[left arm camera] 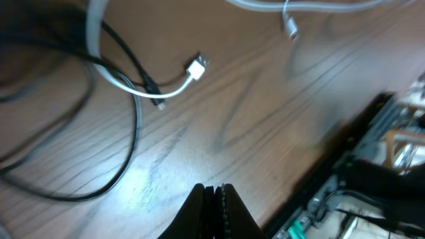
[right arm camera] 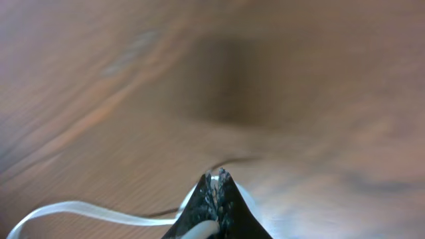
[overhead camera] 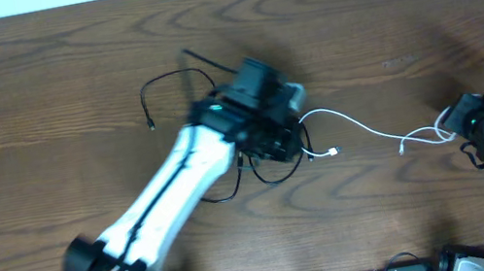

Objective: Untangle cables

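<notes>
**Layout: cords on table**

I see the thin black cord (left arm camera: 135, 133) looped on the brown wooden table (overhead camera: 34, 72) under the left gripper (left arm camera: 214, 199), mid-table. The thin white cord (overhead camera: 359, 126) crosses it there, then runs right into the right gripper (right arm camera: 216, 186).

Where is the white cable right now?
Overhead, the white cable runs across the table's right half, from a plug beside the black cable to the right gripper, whose fingers pinch it.
</notes>
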Motion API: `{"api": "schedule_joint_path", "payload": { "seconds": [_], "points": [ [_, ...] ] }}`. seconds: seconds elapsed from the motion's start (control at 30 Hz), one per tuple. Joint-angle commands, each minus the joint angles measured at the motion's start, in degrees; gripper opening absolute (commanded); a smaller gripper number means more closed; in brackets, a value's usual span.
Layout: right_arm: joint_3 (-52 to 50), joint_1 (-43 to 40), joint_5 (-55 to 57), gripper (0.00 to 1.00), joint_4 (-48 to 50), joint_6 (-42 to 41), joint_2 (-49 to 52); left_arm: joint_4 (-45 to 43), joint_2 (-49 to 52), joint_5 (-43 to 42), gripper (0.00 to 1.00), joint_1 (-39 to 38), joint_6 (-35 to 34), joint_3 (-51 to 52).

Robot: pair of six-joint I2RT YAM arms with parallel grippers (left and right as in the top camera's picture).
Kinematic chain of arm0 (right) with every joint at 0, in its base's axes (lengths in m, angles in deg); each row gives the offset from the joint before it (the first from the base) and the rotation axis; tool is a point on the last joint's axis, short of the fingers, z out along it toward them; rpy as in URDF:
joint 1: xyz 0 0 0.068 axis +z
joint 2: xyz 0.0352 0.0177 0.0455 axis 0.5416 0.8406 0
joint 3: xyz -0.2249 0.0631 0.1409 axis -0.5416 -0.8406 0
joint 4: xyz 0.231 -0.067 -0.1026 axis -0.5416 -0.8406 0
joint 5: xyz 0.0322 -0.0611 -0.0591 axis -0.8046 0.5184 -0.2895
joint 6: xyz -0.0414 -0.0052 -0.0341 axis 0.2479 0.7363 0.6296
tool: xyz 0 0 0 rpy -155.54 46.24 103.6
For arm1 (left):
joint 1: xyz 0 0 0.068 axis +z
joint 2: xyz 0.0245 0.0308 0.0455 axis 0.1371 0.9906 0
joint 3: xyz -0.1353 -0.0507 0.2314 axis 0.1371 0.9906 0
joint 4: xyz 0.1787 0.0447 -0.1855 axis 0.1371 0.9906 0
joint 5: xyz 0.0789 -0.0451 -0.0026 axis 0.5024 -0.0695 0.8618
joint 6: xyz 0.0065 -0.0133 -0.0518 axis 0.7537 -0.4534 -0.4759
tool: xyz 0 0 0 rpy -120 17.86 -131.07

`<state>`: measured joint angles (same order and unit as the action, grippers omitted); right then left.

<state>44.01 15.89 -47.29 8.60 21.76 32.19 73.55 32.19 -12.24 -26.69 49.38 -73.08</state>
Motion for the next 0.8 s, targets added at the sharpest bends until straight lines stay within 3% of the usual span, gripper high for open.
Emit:
{"api": "schedule_joint_path", "payload": {
  "seconds": [0.0,0.07,0.13,0.17,0.23,0.27,0.37,0.43,0.6,0.7,0.77],
  "points": [
    [0.1,-1.2,10.3,0.01,-0.2,-3.8,0.5,1.2,-3.9,0.9,0.07,5.4,1.2,0.1],
    [0.1,-1.4,6.2,0.01,0.7,-3.7,0.5,1.2,-5.2,1.5,0.08,8.2,1.2,0.1],
    [0.1,-1.4,-0.4,0.02,2.7,-2.4,0.5,1.1,-5.4,1.4,0.16,10.0,1.1,0.1],
    [0.1,-1.4,-4.0,0.09,3.9,-1.2,0.5,1.1,-5.3,1.5,0.17,10.5,1.0,0.1],
    [0.1,-1.4,-11.6,0.48,6.5,1.0,0.5,0.9,-4.6,1.6,0.28,10.8,0.5,0.1],
    [0.1,-1.4,-15.7,0.60,7.9,2.5,0.5,0.7,-4.0,1.6,0.31,10.8,0.0,0.1],
    [0.1,-1.2,-24.0,0.85,10.9,5.8,0.5,0.3,-2.2,1.6,0.33,10.3,-0.3,0.1],
    [0.1,-1.2,-27.6,0.94,12.3,6.2,0.5,0.1,-0.9,1.6,0.33,10.2,-0.5,0.1],
    [0.1,-1.1,-30.6,0.99,11.4,7.1,0.5,-0.1,2.6,1.6,0.33,10.1,-2.1,0.1],
    [0.1,-1.0,-29.1,0.94,5.6,7.6,0.9,-0.2,4.3,1.6,0.33,10.1,-2.6,0.1],
    [0.1,-1.0,-25.0,0.97,-0.5,4.9,1.6,-0.1,5.1,1.6,0.33,10.1,-2.8,0.1]
  ]
}}
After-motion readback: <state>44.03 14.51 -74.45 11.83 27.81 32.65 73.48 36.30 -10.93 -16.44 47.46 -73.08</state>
